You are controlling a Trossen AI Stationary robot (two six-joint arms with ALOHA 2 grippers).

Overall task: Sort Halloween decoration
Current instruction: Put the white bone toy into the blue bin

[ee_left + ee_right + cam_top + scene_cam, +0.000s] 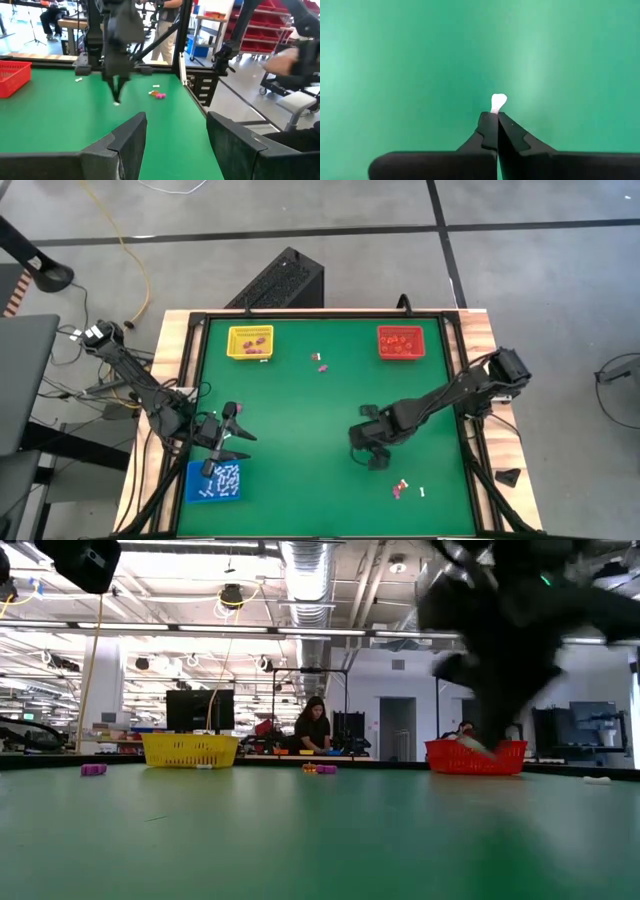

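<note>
The Halloween decoration is a set of tiny trinkets. My right gripper (497,117) is shut on a white stick-like one (498,101) over the green mat, right of centre (372,460). Its dark fingers (116,92) also show in the left wrist view, pointing steeply down. Loose trinkets lie on the mat at the far middle (320,362) and the near right (402,488). My left gripper (175,135) is open and level, just beyond the blue tray (213,480), which holds white pieces. The yellow tray (250,342) holds purple ones and the red tray (400,342) orange-red ones. My right gripper pinches one end of the white trinket (495,111) between its two fingertips, only at their free ends. The knobbed other end (499,98) sticks out past the tips. The fingers come from above, slanting steeply down. The trinket hangs clear of the mat.
A black frame edges the green mat (300,420). The yellow tray (190,750) and red tray (477,755) stand along the far edge. A purple trinket (93,769) lies at the far left. A person (312,728) sits in the room behind.
</note>
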